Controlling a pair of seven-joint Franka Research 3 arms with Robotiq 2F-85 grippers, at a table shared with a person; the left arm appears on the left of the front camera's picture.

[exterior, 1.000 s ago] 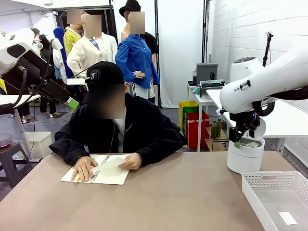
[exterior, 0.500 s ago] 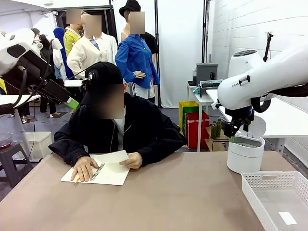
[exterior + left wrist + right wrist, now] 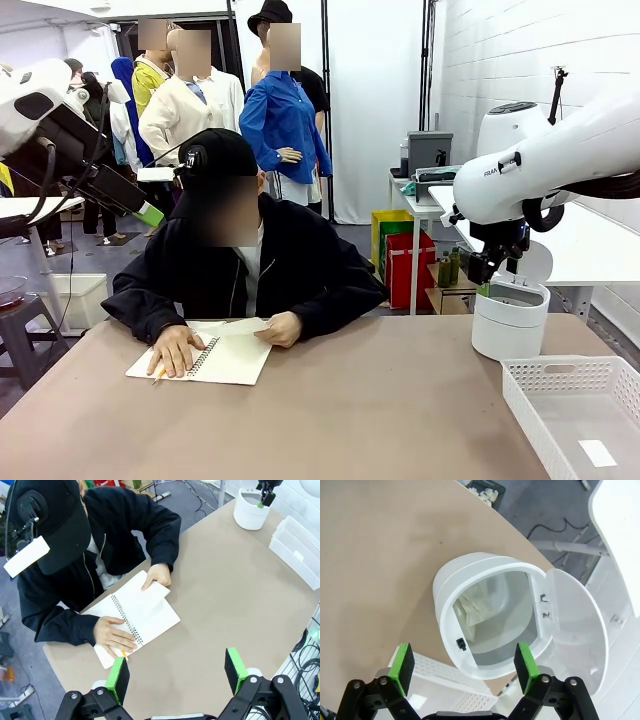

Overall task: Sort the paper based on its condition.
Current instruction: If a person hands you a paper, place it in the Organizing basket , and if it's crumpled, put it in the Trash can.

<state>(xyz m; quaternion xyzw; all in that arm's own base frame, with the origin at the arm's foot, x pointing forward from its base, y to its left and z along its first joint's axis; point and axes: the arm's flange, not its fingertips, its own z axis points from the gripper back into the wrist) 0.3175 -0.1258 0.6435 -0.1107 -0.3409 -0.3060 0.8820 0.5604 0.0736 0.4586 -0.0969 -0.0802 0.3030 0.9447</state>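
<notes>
The brown tabletop [image 3: 330, 420] stands in a busy hall, with a person in a black jacket seated at its far side.

1. Paper. A spiral notebook [image 3: 137, 620] lies open in front of the person. One hand [image 3: 112, 635] presses the page on one side of the spiral. The other hand [image 3: 157, 575] holds the far edge of a loose-looking sheet [image 3: 150, 594] on the notebook's other page. The sheet appears flat and uncrumpled. The spiral runs roughly from the person toward the robot's side.

2. Fingers. The left gripper [image 3: 176, 672] hangs high above the notebook, on its robot side, fingers spread wide and holding nothing. The right gripper [image 3: 464, 664] is well apart from the notebook, fingers also spread wide and holding nothing. We judge the left arm the nearer one for taking the sheet, which lies ahead of and below its fingers.

3. Containers. A white bin [image 3: 470, 580] stands far to the right of the notebook, lid [image 3: 575, 625] swung open, directly under the right gripper. It holds crumpled paper [image 3: 470, 612]. A white basket [image 3: 560, 375] sits to the right of the notebook, nearer the robot than the bin. It contains one small white slip [image 3: 598, 452]; we cannot tell whether this is paper or a label.
</notes>
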